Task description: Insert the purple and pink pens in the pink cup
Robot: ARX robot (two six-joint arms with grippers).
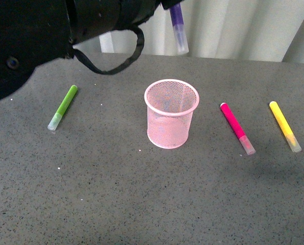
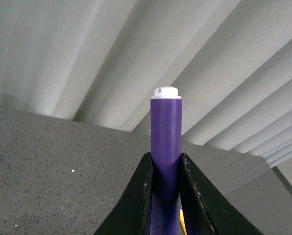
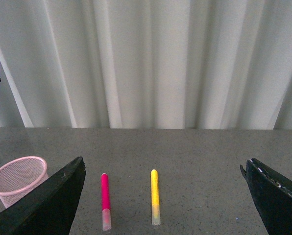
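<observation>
Purple pen point(image 1: 178, 28) is clamped cap-down in the left jaws, high above the pink cup point(image 1: 170, 130) at the counter's point(image 1: 142, 204) middle, seemingly for a vertical drop. The pink pen point(image 1: 237, 127) is seen lying toward the right edge, and the right jaws are spread wide, empty.

lime green pen point(image 1: 63, 107) lying on grey table point(image 1: 142, 204) | yellow pen point(image 1: 284, 126) lying | white curtain point(image 3: 151, 63) behind

My left gripper point(image 2: 166, 157) is clamped on the purple pen point(image 2: 166, 127). The barrel is pinched between both black fingers point(image 2: 136, 205), and its white end plug point(image 2: 166, 91) pokes out past them. Grey tabletop point(image 2: 53, 166) and pale pleated curtain point(image 2: 111, 44) lie beyond.
</observation>
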